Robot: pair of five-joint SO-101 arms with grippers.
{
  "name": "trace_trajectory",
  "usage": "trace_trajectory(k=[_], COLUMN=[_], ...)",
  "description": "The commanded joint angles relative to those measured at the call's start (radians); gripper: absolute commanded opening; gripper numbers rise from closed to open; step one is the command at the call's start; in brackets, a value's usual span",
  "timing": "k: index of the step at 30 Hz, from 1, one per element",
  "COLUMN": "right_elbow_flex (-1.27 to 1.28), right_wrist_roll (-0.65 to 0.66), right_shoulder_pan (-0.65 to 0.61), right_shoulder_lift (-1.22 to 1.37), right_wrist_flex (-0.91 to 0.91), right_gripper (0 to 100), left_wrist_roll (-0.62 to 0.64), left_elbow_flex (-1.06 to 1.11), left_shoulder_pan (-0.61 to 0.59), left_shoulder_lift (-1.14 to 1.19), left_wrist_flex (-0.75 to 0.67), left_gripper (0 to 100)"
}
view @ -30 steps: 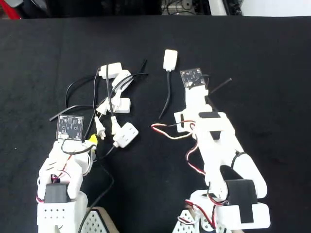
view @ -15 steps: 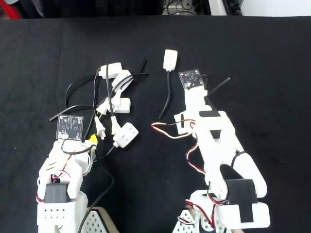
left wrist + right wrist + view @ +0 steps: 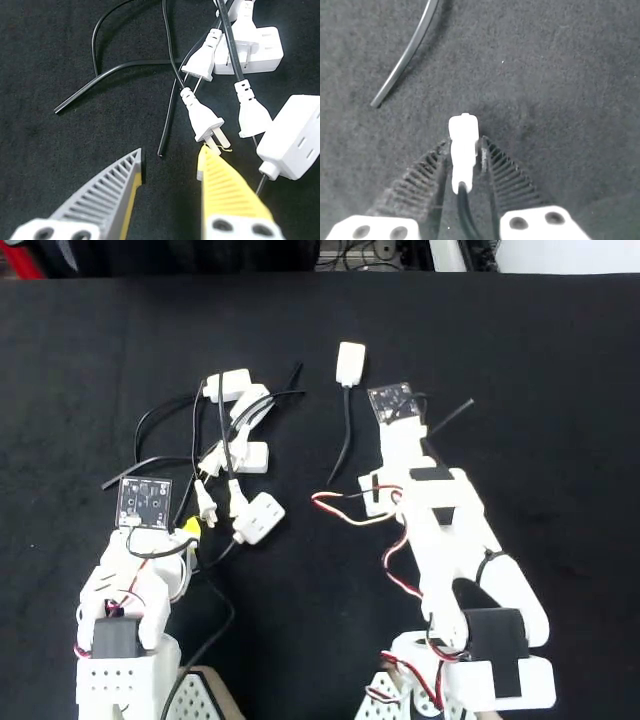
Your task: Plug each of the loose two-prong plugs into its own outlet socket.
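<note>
Early stage: one plug between the jaws, no plug seen seated.

The right gripper (image 3: 463,146) is closing on a small white plug (image 3: 463,131), well to the right of the white outlet block (image 3: 258,517). The left gripper (image 3: 170,151) stands spread and holds nothing, just left of that block, with its yellow finger (image 3: 225,190) at the prongs of a loose plug (image 3: 202,117). A second plug (image 3: 248,107) lies just beside the block, apparently not pushed in. Every pairing looks left to do.

Swung slightly leftward, with the small white plastic plug (image 3: 463,145) between the right arm's ribbed grey fingers (image 3: 420,185).
</note>
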Motion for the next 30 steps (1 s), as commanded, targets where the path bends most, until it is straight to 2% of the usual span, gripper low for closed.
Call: trace_trajectory(k=[1,13,18,22,25,27,30], right_elbow_flex=[-0.005,-0.005,-0.111,-0.243,-0.321,-0.355,-0.338], right_wrist_roll=[0.003,0.0,-0.112,-0.193,-0.138,-0.029,0.106], right_shoulder_pan=[0.012,0.052,0.044,0.043,0.009,-0.026,-0.031], right_shoulder_lift=[-0.001,-0.002,-0.019,-0.076,-0.137,-0.185,-0.265], right_wrist_flex=[-0.023,-0.018,0.133,0.33,0.485,0.565,0.534], right_gripper=[1.3,1.2,1.2,1.1,1.1,1.1,1.1], left_wrist_roll=[-0.011,-0.011,-0.011,-0.011,-0.011,-0.011,-0.011], left_elbow_flex=[0.016,0.016,0.016,0.016,0.016,0.016,0.016], left_shoulder_pan=[-0.008,-0.008,-0.008,-0.01,-0.01,-0.01,-0.008], left_shoulder_lift=[-0.003,-0.003,-0.003,-0.003,-0.003,-0.003,-0.003], left_wrist_flex=[0.0,0.0,-0.002,-0.002,-0.002,-0.002,-0.002], left_gripper=[19,19,19,19,19,19,19])
